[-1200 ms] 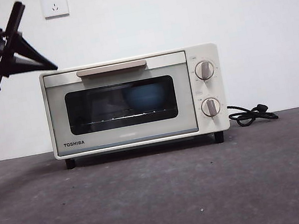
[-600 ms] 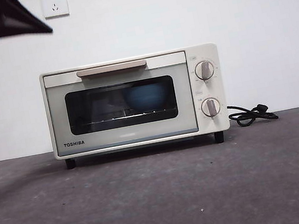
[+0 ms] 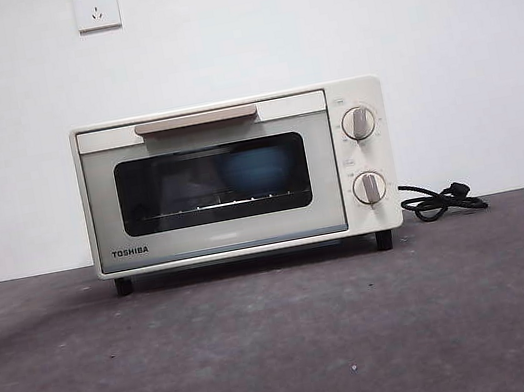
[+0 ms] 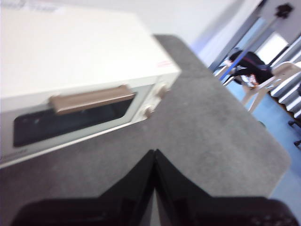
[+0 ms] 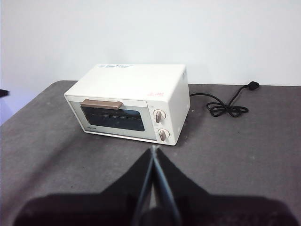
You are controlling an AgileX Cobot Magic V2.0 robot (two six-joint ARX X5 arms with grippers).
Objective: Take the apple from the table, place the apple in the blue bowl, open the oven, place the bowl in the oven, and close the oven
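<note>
Oven (image 3: pixel 236 177): cream-white TOSHIBA toaster oven standing on the table (image 3: pixel 288 344), door closed, beige bar handle (image 3: pixel 195 120) along the top of the door.
Blue bowl (image 3: pixel 255 170): inside the oven on the rack, seen dimly through the dark glass window.
Apple: cannot be made out.
Cord (image 3: pixel 442 199): black, coiled on the table just beside the oven's knob side.
Left gripper (image 4: pixel 154 153): jaws pressed together, empty, above the table in front of the oven.
Right gripper (image 5: pixel 153 150): jaws together, empty, well back from the oven.
</note>
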